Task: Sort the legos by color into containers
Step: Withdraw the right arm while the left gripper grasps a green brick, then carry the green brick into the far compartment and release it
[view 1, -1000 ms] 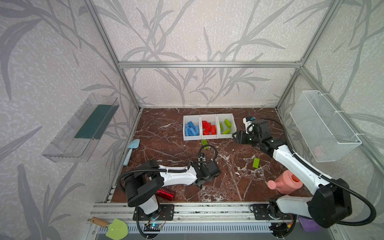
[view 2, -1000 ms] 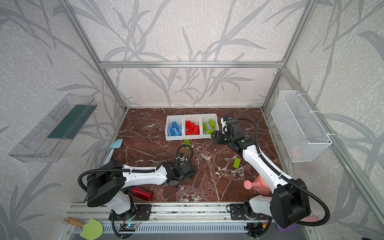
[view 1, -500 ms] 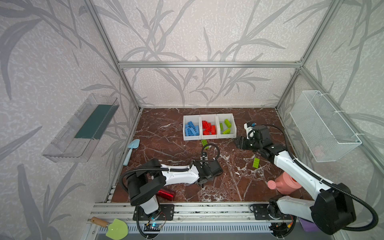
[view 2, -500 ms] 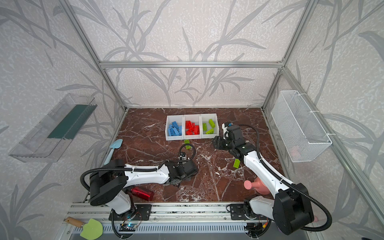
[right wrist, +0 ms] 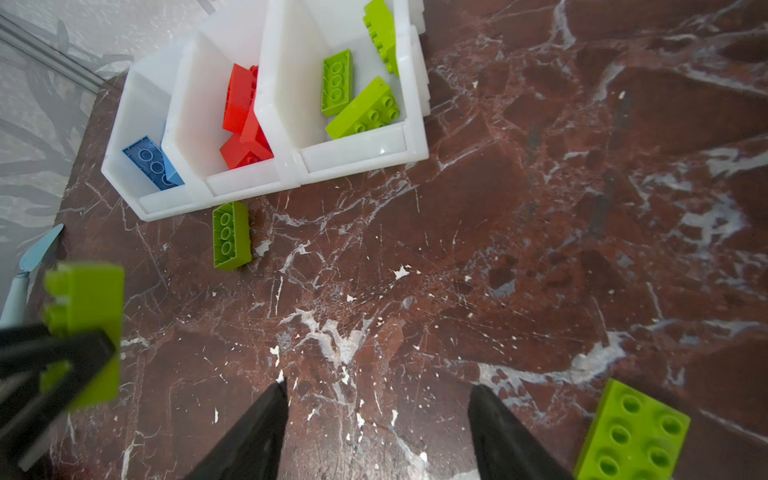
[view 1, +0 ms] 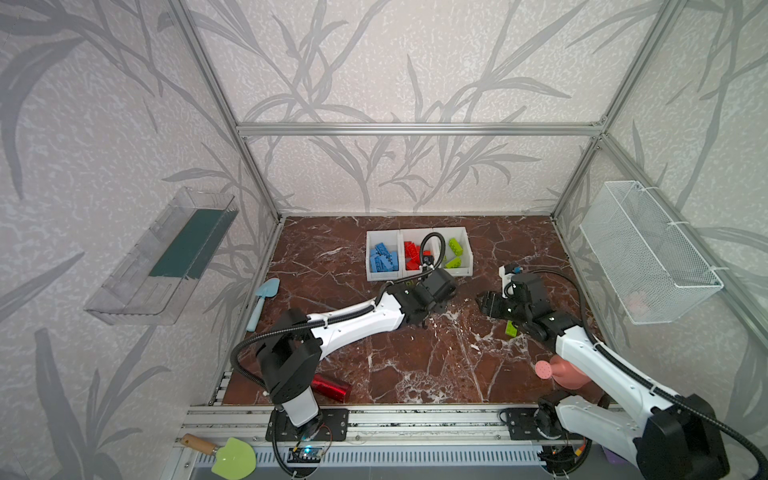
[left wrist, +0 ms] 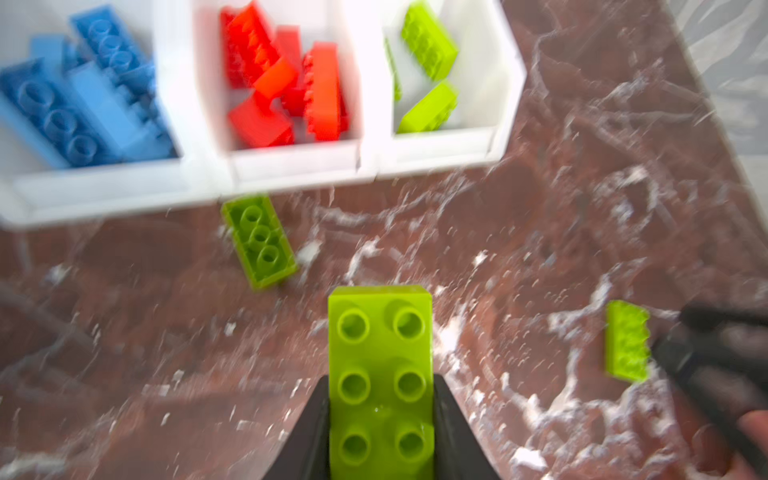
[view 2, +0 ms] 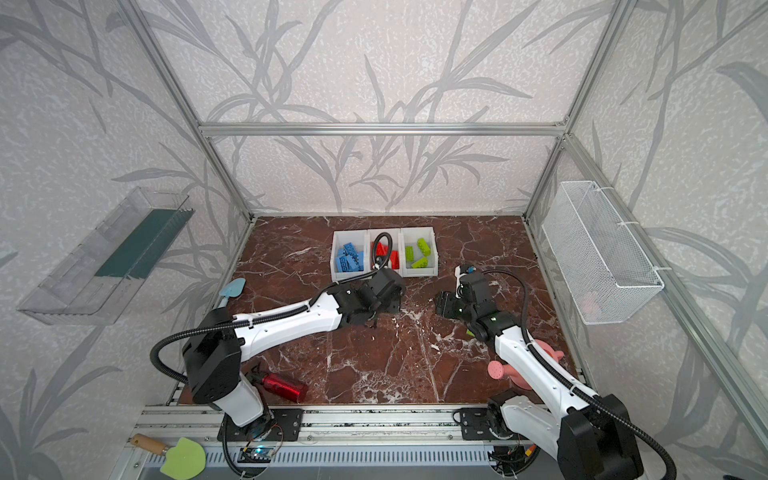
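Three joined white containers (view 1: 382,276) (view 2: 347,275) stand at the back, with blue, red and lime legos in separate bins. My left gripper (left wrist: 380,386) is shut on a lime green lego (left wrist: 380,365) and holds it above the floor, just in front of the bins; the right wrist view shows that brick (right wrist: 83,316) too. A second green lego (left wrist: 259,241) (right wrist: 230,235) lies by the bins' front lip. My right gripper (right wrist: 378,386) (view 1: 484,303) hangs open and empty over bare floor. A third green lego (right wrist: 631,436) (view 1: 511,328) lies close beside it.
A red metal bottle (view 1: 330,386) lies near the front left by the left arm's base. A pink watering can (view 1: 561,372) stands at the front right, a blue trowel (view 1: 264,299) at the left edge. A wire basket (view 1: 648,257) and a clear tray (view 1: 166,257) hang on the side walls.
My left gripper has shut on the green lego and carried it away from the front toward the bins. The right gripper has drawn back from the bins toward the front and opened a little wider.
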